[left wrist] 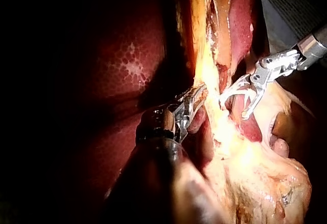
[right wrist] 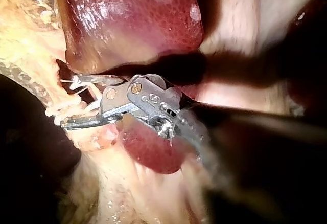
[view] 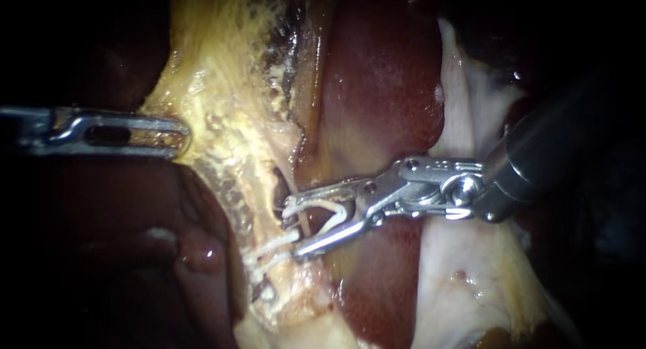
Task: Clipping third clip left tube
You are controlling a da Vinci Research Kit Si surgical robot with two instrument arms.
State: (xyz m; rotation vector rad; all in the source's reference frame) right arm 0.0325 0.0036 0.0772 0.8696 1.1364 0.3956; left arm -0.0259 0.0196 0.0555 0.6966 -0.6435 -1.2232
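— What does the right tool carry?
— My right tool (view: 293, 226): jaws spread wide, with an open white clip (view: 334, 213) seated between them and touching both. The tube (view: 303, 222) crosses between the jaws, inside the clip. Two set clips (view: 272, 247) sit on it just beside the lower jaw.
— And the left?
— My left tool (view: 180, 134): jaws closed on yellow tissue (view: 222, 120), well apart from the right tool.

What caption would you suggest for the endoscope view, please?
Right instrument holds a white clip in its jaws around a thin tube beside two placed clips; left instrument grips yellowish tissue.
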